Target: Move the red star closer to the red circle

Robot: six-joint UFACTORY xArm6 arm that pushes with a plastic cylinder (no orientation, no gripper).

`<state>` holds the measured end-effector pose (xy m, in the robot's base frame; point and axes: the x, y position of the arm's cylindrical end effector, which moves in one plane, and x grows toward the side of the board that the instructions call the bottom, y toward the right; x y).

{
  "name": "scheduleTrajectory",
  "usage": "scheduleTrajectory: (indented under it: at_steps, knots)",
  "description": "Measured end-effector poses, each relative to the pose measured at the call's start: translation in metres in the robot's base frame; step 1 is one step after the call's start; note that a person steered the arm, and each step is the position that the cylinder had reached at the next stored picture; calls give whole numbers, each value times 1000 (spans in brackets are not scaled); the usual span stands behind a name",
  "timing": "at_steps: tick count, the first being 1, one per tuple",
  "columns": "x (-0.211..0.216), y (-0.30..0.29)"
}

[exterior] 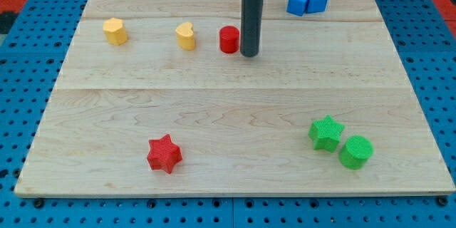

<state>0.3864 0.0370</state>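
Observation:
The red star [164, 153] lies near the view's bottom left of the wooden board [235, 107]. The red circle [229, 40] stands near the view's top, middle. My tip [249, 54] rests on the board just to the right of the red circle, close to it with a thin gap. The rod rises from there to the view's top edge. The red star is far from my tip, down and to the left.
A yellow block [115, 31] sits at the top left and a yellow heart [186, 35] left of the red circle. Two blue blocks [306, 2] touch at the top right. A green star [326, 132] and green circle [355, 152] sit at the bottom right.

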Motion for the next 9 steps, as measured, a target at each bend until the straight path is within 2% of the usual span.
scheduleTrajectory:
  at_steps: [1,2,3,4,5,6,7,8,9]
  knots:
    - [130,3]
    - [206,-25]
    - [219,-78]
    - [185,-147]
    - [121,-135]
    - [112,-123]
    - [165,-115]
    - [180,-218]
    - [130,-191]
